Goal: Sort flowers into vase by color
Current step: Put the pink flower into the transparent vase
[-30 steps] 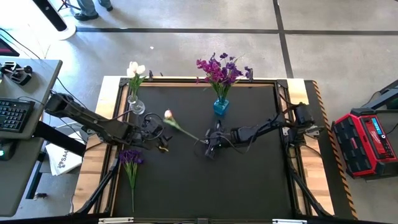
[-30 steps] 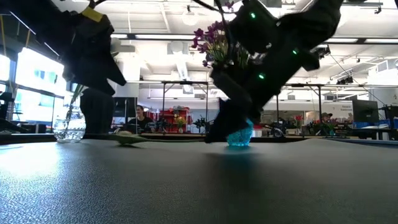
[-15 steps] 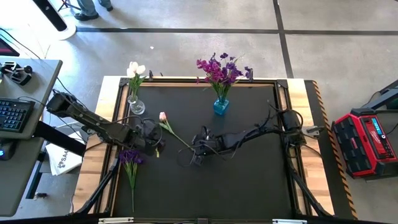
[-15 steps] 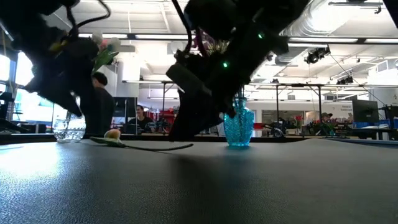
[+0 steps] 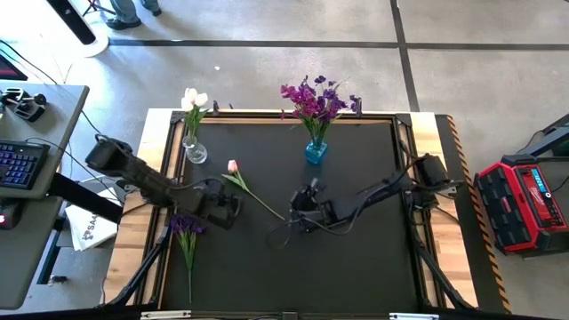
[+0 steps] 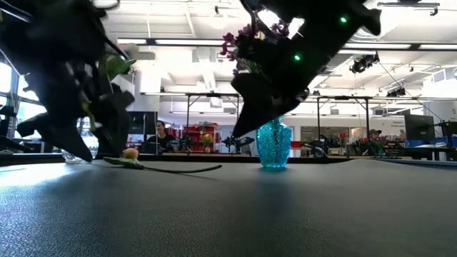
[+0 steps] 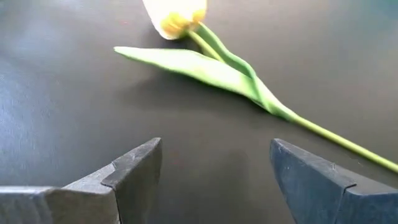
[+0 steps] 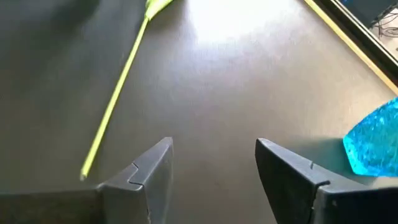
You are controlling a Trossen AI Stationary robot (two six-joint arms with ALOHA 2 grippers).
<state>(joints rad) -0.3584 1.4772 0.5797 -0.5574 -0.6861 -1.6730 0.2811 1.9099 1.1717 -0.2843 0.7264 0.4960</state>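
A pink-budded tulip with a long thin green stem (image 5: 249, 187) lay flat on the black table mat (image 5: 356, 258), its bud pointing toward the clear glass vase holding white tulips (image 5: 193, 133). The right gripper (image 5: 298, 213) hung just past the stem's cut end, fingers spread and holding nothing (the stem lay free beside them). The left gripper (image 5: 233, 206) hovered near the bud, jaws wide and empty. A loose purple-blossomed flower (image 5: 187, 236) lay at the mat's left edge. The blue textured vase of purple flowers (image 5: 316, 147) stood at the far edge.
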